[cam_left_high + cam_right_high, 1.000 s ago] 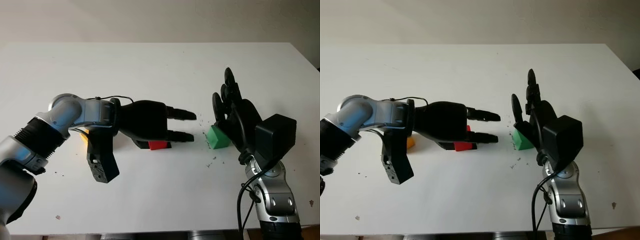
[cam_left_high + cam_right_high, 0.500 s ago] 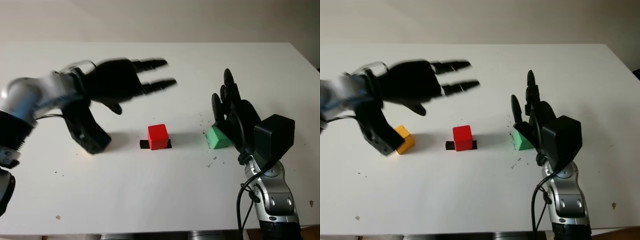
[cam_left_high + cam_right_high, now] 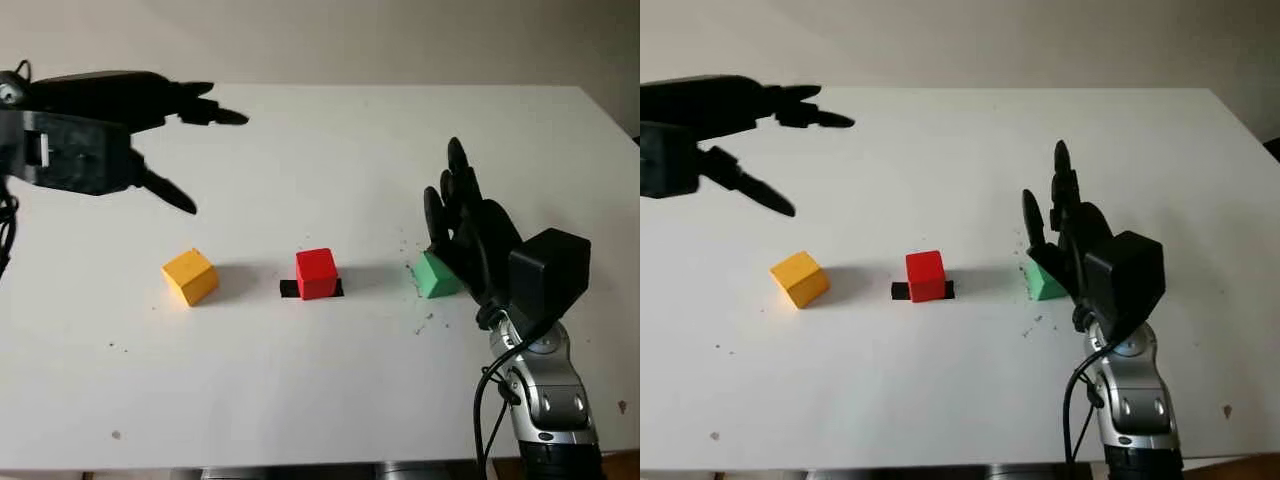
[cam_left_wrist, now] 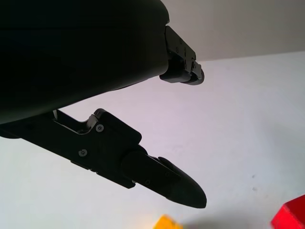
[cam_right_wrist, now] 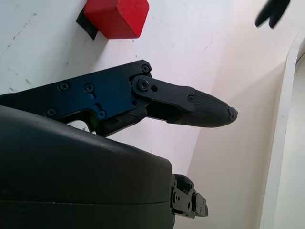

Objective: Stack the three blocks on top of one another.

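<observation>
The red block sits on the white table, resting on a small black patch that peeks out beneath it on both sides, and it serves as the reference for everything else. To its left, on the same row and well apart from it, lies the yellow block, turned so one corner faces the robot. To the right of the red block, about as far off on the other side, is the green block, its right part hidden behind the right hand. That hand is held about level near the green block, fingers pointing away from the robot, wide and holding nothing; whether the palm touches the block cannot be told. The left hand hangs in the air far to the left of the red block and beyond the yellow one, well above the table, its fingers stretched wide toward the table's middle and holding nothing. In the left wrist view the red block's corner and the yellow block's top show past the left hand's fingers. No block is stacked on another yet.
</observation>
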Tool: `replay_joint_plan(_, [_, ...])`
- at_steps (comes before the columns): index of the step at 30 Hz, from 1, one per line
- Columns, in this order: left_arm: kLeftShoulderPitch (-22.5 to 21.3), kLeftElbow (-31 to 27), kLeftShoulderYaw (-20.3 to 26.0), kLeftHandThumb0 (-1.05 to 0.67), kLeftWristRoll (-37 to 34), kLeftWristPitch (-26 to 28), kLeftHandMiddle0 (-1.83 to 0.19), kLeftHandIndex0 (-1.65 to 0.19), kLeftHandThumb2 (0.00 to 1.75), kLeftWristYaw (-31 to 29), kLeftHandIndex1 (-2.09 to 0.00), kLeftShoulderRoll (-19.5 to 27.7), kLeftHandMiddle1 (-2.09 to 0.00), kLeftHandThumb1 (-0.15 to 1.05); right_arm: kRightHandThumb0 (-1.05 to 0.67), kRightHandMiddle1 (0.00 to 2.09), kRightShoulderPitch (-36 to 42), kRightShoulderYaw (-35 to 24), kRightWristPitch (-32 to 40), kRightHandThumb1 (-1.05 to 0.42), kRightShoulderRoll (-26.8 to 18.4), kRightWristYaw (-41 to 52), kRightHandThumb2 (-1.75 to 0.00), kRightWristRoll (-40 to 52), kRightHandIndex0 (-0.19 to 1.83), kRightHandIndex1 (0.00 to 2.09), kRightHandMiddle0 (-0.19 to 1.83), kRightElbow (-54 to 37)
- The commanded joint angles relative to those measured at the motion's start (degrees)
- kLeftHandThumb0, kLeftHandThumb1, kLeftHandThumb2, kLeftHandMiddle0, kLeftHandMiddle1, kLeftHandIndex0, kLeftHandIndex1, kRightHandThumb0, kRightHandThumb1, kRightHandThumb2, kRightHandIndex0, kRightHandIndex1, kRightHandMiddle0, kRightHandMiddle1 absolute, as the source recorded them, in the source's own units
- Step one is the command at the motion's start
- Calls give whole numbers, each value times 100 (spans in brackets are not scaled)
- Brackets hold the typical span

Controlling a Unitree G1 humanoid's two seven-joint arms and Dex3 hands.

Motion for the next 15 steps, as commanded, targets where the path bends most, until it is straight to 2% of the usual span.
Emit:
replay_joint_plan(1, [144,-79,153,-67,-2,-174,6,-27,5,20,-5,266,-5,84,-72,0,-83,-31,1,-105,-66,14,-65,8,-19,0,-19,-1])
replay_joint_plan(4, [308,-211,99,-68,303,-505,6,-26,5,178,-5,460,-5,84,-72,0,-103,-25,16,-105,-75,49,-65,16,-19,0,-19,0])
replay_joint_plan(8, [532,-549,112,-66,471,-584,7,-25,5,167,-5,594,-5,83,-73,0,-110,-14,19,-105,-56,64,-64,17,-19,0,-19,9])
replay_joint_plan(15, [899,-895,89,-66,799,-1103,9,-21,5,525,-4,620,-5,83,-72,0,-122,-12,99,-105,-66,64,-64,19,-19,0,-19,-26])
